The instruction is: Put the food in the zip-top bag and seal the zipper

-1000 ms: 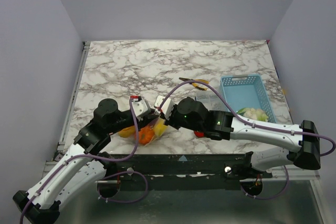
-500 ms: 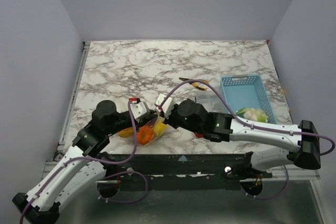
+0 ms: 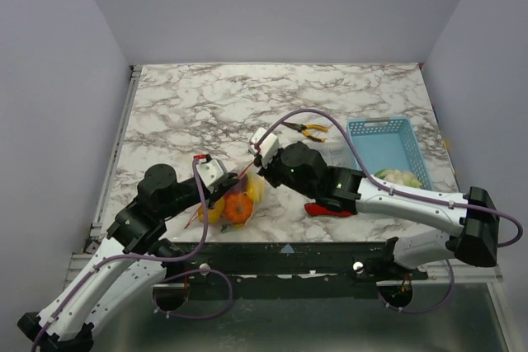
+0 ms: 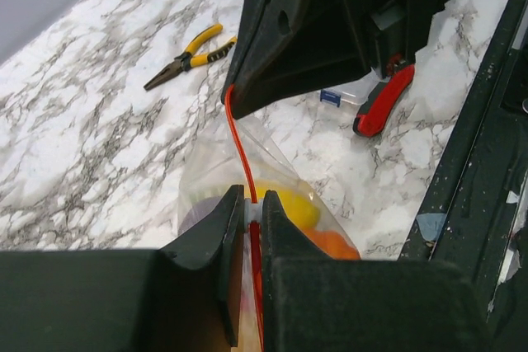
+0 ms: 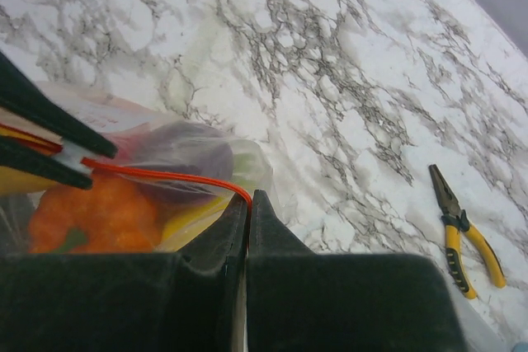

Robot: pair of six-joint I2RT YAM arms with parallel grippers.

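The zip-top bag [image 3: 235,206] sits near the table's front edge, holding yellow [image 4: 285,204], orange [image 4: 332,243] and purple [image 5: 191,150] food. Its orange-red zipper [image 3: 238,179] is stretched taut between my two grippers. My left gripper [image 3: 219,189] is shut on the zipper's left part, with a white slider piece between its tips [image 4: 252,205]. My right gripper [image 3: 257,167] is shut on the zipper's right end [image 5: 248,199]. The zipper also shows in the left wrist view [image 4: 239,142] and in the right wrist view [image 5: 165,175].
Yellow-handled pliers [image 3: 312,130] lie behind the right gripper. A light blue basket [image 3: 384,144] stands at the right with a pale item inside. A red-handled knife [image 3: 328,209] lies under the right arm, next to a clear box [image 4: 342,95].
My left gripper has moved slightly left along the zipper. The gap between the grippers has widened and the strip now runs taut between them.
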